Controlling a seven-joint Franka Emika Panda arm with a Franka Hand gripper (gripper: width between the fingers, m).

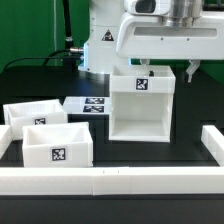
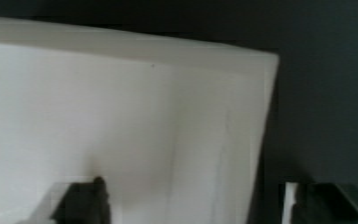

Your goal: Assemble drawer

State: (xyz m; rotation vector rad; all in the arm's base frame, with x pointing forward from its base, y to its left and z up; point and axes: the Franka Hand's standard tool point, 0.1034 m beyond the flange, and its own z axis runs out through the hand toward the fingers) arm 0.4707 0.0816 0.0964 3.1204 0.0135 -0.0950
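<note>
One black worktop (image 1: 195,118), bright room; we count one housing (image 1: 140,105), two trays (image 1: 36,114) (image 1: 56,148), one gripper (image 1: 171,72), jaws wide astride the housing wall.

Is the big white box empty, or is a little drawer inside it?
Empty. The housing shows only bare white walls through its open front; the near tray and the far tray sit outside it.

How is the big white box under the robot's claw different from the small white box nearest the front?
The housing is much taller and bulkier than the front tray. The housing's hollow faces the camera; the front tray's opens upward. The housing stands under the gripper; the front tray sits apart, toward the exterior view's left. Both are white and carry a black-and-white square tag.
</note>
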